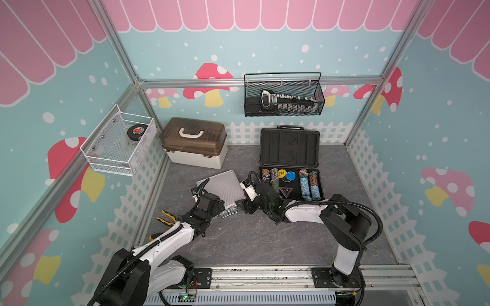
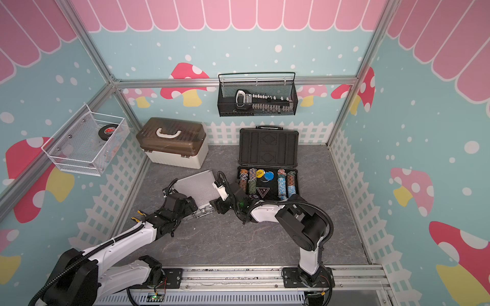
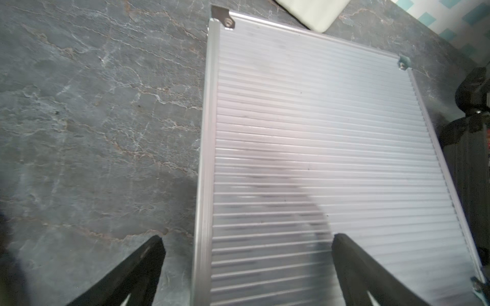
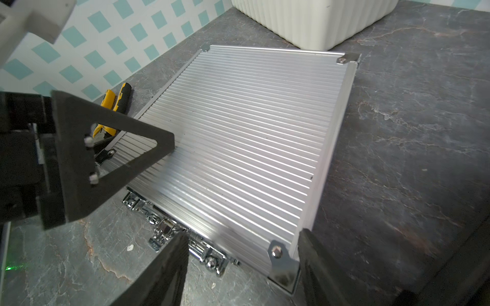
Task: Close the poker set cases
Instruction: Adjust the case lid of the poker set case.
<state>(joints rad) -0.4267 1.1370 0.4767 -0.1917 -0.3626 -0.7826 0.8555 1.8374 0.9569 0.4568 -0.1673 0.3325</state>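
Observation:
The small silver ribbed case (image 1: 224, 186) (image 2: 197, 186) lies flat with its lid down, and its chrome latches (image 4: 161, 230) face the front. My left gripper (image 1: 216, 205) (image 3: 248, 241) hovers open low over the lid, straddling one side edge of it. One of its black fingers (image 4: 119, 148) shows over the lid in the right wrist view. My right gripper (image 1: 242, 205) (image 4: 242, 234) is open at the case's front corner (image 4: 278, 254), which sits between its fingers. To the right the larger dark case (image 1: 290, 148) stands open, lid upright, with chips (image 1: 307, 185) in its base.
A white box with a brown lid (image 1: 195, 143) stands behind the silver case. Yellow-handled pliers (image 1: 165, 217) (image 4: 114, 106) lie by the left fence. A black wire basket (image 1: 283, 95) hangs on the back wall and a white mesh basket (image 1: 119, 143) on the left wall.

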